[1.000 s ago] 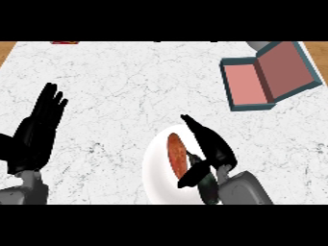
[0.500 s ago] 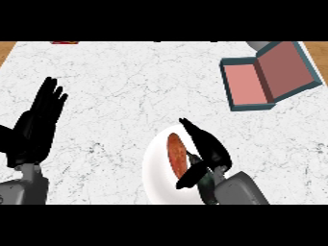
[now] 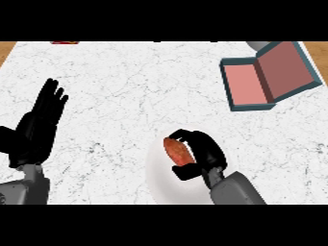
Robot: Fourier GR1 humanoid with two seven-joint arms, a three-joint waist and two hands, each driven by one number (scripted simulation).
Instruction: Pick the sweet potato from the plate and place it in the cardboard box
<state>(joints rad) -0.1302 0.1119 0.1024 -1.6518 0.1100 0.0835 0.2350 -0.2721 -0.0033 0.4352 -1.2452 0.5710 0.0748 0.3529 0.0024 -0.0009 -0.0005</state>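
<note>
right robot hand [image 3: 202, 156] curled round sweet potato [image 3: 177, 150] over plate [image 3: 159, 178]; cardboard box [image 3: 266, 77] well apart

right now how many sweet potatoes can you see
1. The sweet potato is over the white plate near the counter's front edge, with the right robot hand curled round it. The robot hand hides part of the plate.

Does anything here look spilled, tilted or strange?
Nothing stands out. The right hand curls round the sweet potato over the plate; the box lies open; the left hand rests open.
</note>
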